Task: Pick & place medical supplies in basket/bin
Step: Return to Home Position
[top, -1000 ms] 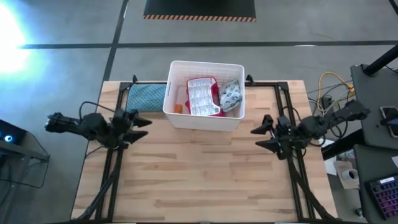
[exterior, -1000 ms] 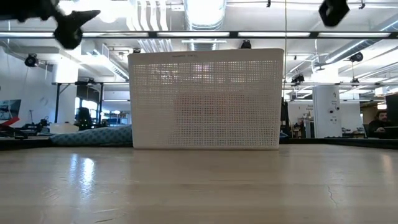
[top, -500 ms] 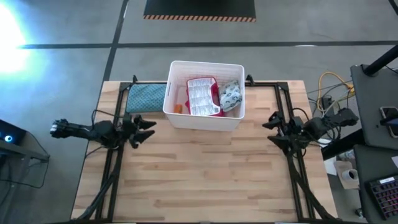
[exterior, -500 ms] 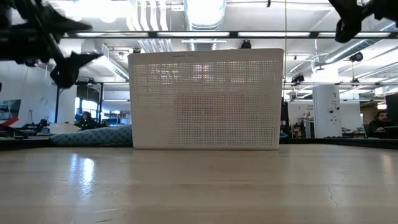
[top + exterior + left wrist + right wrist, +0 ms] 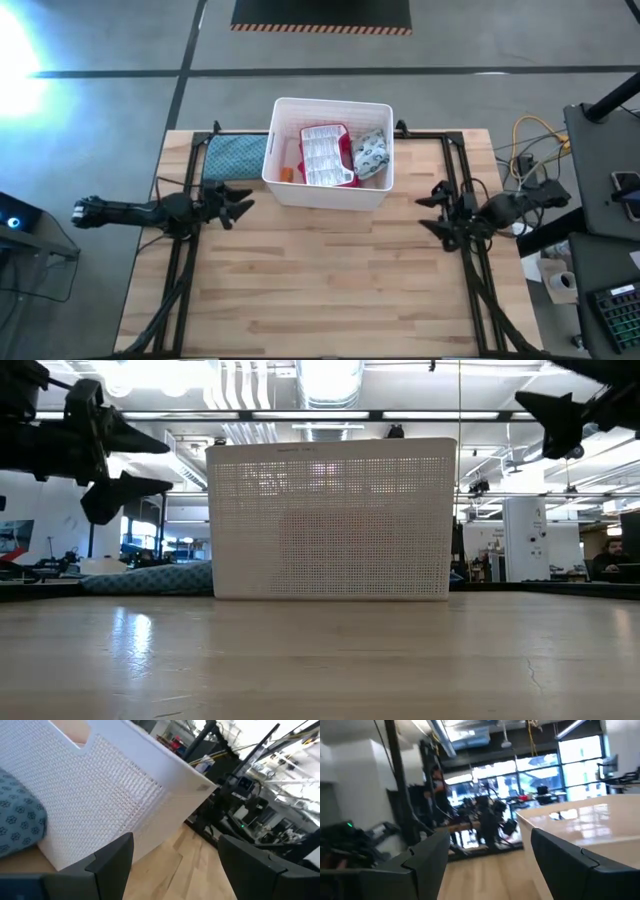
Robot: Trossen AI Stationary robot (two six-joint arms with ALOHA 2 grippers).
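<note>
The white slotted basket [image 5: 372, 192] stands at the table's far middle. In it I see the red-edged case [image 5: 328, 155], the grey-white pouch [image 5: 371, 152] leaning on the right wall, and a small orange piece [image 5: 286, 175]. The other supplies are hidden or out of view. My left gripper [image 5: 243, 199] hovers open near the basket's near left corner, above the table [image 5: 150, 463]; its wrist view looks at the basket's wall [image 5: 100, 795] past the spread fingers [image 5: 175, 870]. My right gripper [image 5: 426, 213] hovers open to the right of the basket, empty [image 5: 490, 870].
A blue quilted cloth pad [image 5: 235, 157] lies on the table against the basket's left side [image 5: 17, 820]. The wooden table [image 5: 320, 280] stretches bare in front of the basket. Black frame rails run along the left and right edges. Cables and equipment stand off the right edge.
My left gripper has come down and moved a little toward the basket's near left corner, staying open. My right gripper has also come down, drawing back toward the right edge and then returning toward the basket. The basket and its contents have stayed put.
</note>
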